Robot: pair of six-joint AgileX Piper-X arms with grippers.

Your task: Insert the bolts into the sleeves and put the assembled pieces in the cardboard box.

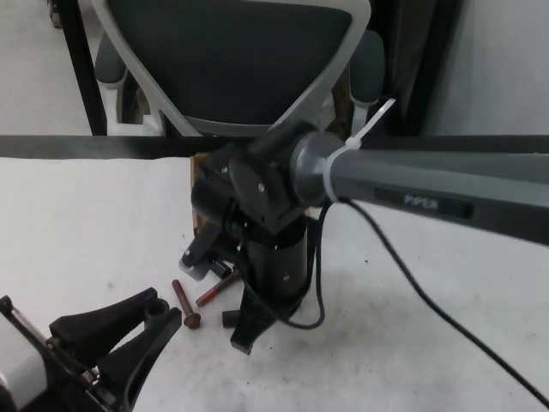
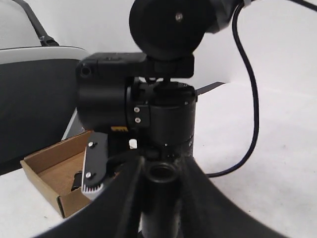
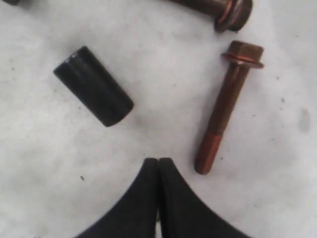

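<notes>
At the near left of the bench [image 1: 429,343] the left gripper [image 1: 163,312] is clamped on a black sleeve [image 2: 161,173], which sits between its two fingers with its open, hollow end showing in the left wrist view. Beyond it, the same view shows the cardboard box [image 2: 49,153] standing open on the white surface, partly hidden behind the right arm's wrist; something dark lies inside it (too hidden to name)

Just right of the left gripper in the high view, two copper-coloured bolts lie flat on the bench. The right wrist view shows one of them and a third bolt closer: one bolt [image 3: 225,109] lies with its flanged hex head pointing away from the right gripper [image 3: 158,162] and its threaded tip near that gripper's fingertips, not touching them. A second bolt [image 3: 218,9] lies farther off, near the first bolt's head, and is cut by the picture's edge. A loose sleeve [image 3: 93,85], black and lying on its side, rests apart from both bolts

The right gripper hangs over these pieces, pointing down at the bench, its fingers pressed together with nothing between them. Its arm stretches away to the right in the high view, with a black cable [image 1: 412,275] trailing beneath it. A grey chair [image 1: 232,60] stands behind the bench
</notes>
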